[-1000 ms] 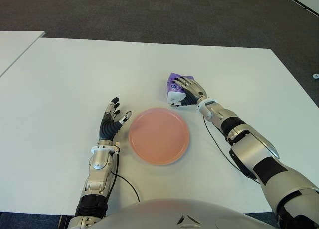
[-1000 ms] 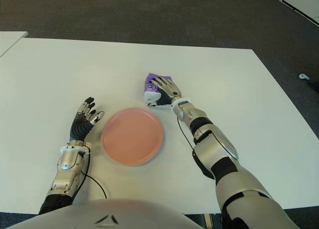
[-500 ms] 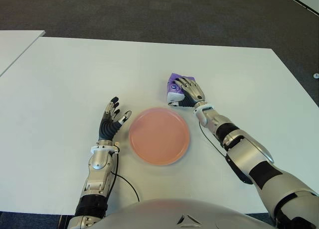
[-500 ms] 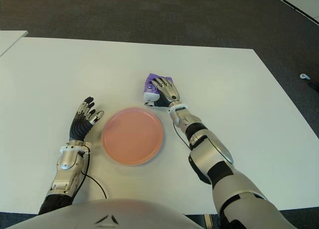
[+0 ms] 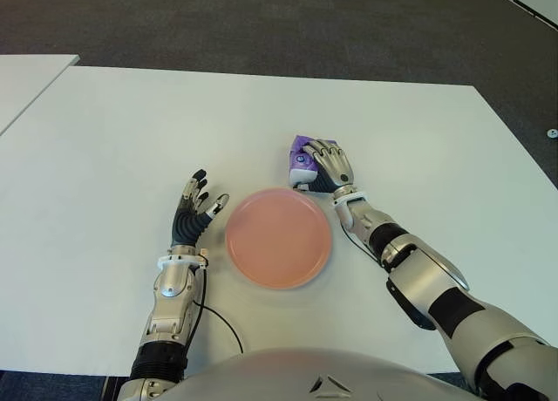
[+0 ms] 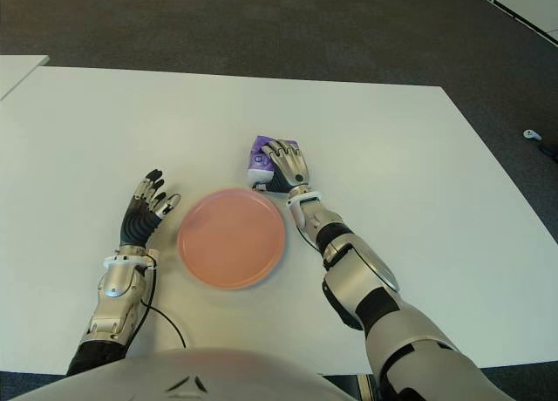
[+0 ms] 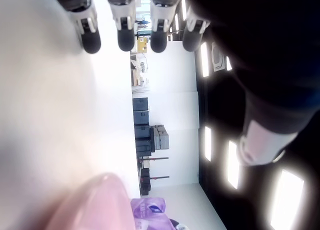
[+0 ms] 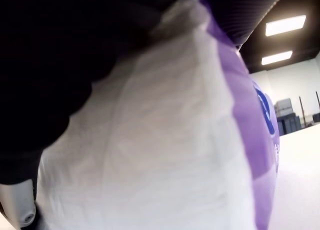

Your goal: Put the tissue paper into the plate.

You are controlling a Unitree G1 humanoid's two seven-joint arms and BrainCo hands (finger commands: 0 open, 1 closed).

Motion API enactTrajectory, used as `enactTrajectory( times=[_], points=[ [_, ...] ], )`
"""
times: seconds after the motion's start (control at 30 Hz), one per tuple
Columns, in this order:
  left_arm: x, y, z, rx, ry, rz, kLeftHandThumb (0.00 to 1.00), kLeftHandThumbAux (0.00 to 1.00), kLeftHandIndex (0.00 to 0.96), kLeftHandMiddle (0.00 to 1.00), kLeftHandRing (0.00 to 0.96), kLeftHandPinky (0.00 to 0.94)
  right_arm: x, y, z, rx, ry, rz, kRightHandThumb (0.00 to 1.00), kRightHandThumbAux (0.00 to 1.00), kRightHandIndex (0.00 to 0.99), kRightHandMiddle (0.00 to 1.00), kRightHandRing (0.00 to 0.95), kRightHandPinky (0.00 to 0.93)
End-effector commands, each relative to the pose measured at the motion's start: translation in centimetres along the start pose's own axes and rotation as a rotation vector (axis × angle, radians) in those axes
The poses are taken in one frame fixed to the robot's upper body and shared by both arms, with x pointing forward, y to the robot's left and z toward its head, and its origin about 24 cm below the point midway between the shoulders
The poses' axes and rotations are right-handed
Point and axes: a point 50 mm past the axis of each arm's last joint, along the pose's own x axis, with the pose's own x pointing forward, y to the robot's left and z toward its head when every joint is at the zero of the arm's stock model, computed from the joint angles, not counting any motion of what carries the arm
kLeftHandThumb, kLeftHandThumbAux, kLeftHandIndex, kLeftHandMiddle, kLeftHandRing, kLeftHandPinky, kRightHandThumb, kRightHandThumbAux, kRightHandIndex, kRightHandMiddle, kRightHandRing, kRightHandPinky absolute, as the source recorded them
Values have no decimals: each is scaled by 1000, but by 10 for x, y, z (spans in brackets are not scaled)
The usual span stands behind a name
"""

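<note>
Left eye view: the right hand – fingers wrapped over the purple tissue paper – has edged closer to the pink plate. Beside the plate's other side on the white bench, the left hand stays spread and empty.

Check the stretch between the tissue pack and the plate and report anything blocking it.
Nothing visible blocks it. The right hand is closed on the tissue pack, just beyond the pink plate, with only bare table between. The left hand shows on the plate's far side.

Our right hand reaches toward the middle of the surface, fingers curled in a grasp. Our left hand sits nearer the front edge, fingers spread, holding nothing.
</note>
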Motion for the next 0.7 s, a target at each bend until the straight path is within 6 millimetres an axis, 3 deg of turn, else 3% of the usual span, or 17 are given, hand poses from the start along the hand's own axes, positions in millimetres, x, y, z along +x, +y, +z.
enactTrajectory(
  times=[0.03,0.7],
  points=[
    [-5,4,-4,7,25,15,0,625,1,0,0,0,-60,55,-5,-34,38,336,852,680,390,530,835,827],
    [-7,6,-2,-2,23,23,0,631,11,0,0,0,-62,54,-5,55,80,291,854,680,394,529,857,816]
  ],
)
